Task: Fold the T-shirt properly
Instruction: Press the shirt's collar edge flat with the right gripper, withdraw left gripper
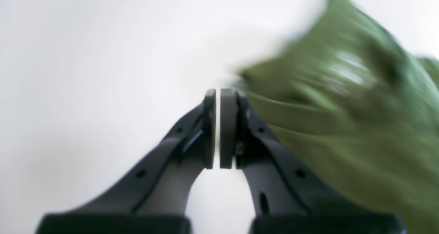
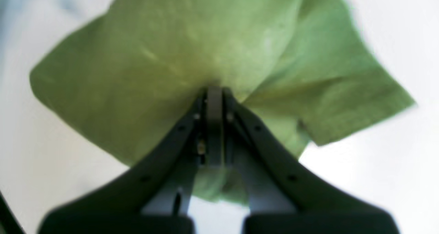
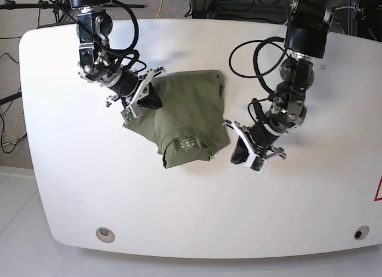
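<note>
Shirt (image 3: 185,113) lies part-folded on desk (image 3: 71,187); right fingers (image 2: 215,100) shut and empty above it near its left sleeve, left fingers (image 1: 219,97) pressed together, empty, beside its right edge.

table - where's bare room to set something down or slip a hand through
Bare table runs along the near edge below the T-shirt, and down the side beyond the right gripper. It is crowded mid-table: the left gripper sits just beside the shirt's edge.

— What colour is the T-shirt (image 3: 185,113) beyond the jaws?
— Plain olive-green, no pattern, with a small white printed label (image 3: 187,144).
— And the table (image 3: 197,193)?
— White; both grippers' fingers (image 1: 228,127) are black.
</note>
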Robot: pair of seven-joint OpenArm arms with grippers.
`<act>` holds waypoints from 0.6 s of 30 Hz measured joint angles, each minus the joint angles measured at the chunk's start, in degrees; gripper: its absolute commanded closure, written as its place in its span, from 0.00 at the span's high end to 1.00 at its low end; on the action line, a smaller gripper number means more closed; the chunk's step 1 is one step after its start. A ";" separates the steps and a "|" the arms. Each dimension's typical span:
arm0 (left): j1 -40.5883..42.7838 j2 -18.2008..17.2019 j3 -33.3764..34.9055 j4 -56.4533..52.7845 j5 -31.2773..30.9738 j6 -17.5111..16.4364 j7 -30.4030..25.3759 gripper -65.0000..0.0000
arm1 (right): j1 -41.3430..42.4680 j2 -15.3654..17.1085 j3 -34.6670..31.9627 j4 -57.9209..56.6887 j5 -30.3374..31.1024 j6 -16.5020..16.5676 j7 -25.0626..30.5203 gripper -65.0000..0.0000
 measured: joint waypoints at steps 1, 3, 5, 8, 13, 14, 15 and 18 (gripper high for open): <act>0.09 -0.46 -0.42 0.81 -0.04 0.02 -0.07 0.00 | -0.11 0.00 0.04 0.79 -0.09 -0.13 -0.07 0.00; 0.28 -1.46 -1.51 2.84 0.11 0.02 -0.04 0.00 | -0.22 0.00 0.09 3.15 0.11 0.00 -0.90 0.00; 0.76 -2.12 -2.58 4.63 0.07 0.04 -0.04 0.00 | -0.20 -0.07 0.09 5.66 0.35 0.13 -1.90 0.00; 2.08 -2.49 -4.59 7.61 -0.15 -0.48 -0.31 0.00 | 0.00 -0.26 0.09 9.53 0.52 0.33 -5.33 0.00; 5.62 -4.11 -8.55 12.15 -0.11 -0.52 -0.07 0.00 | -0.35 -0.31 -0.17 13.51 0.68 0.37 -9.25 0.00; 6.45 -4.52 -9.35 13.11 0.00 -0.33 0.00 0.00 | -0.55 -0.28 -0.52 13.79 0.68 0.37 -9.81 0.00; 7.37 -4.87 -10.21 14.01 -0.04 -0.24 -0.02 0.00 | -0.79 -0.24 -1.03 13.92 0.57 0.28 -9.79 0.00; 10.21 -5.44 -12.61 16.50 0.00 -0.24 -0.09 0.00 | -1.53 -0.15 -2.60 13.75 0.02 0.15 -10.19 0.00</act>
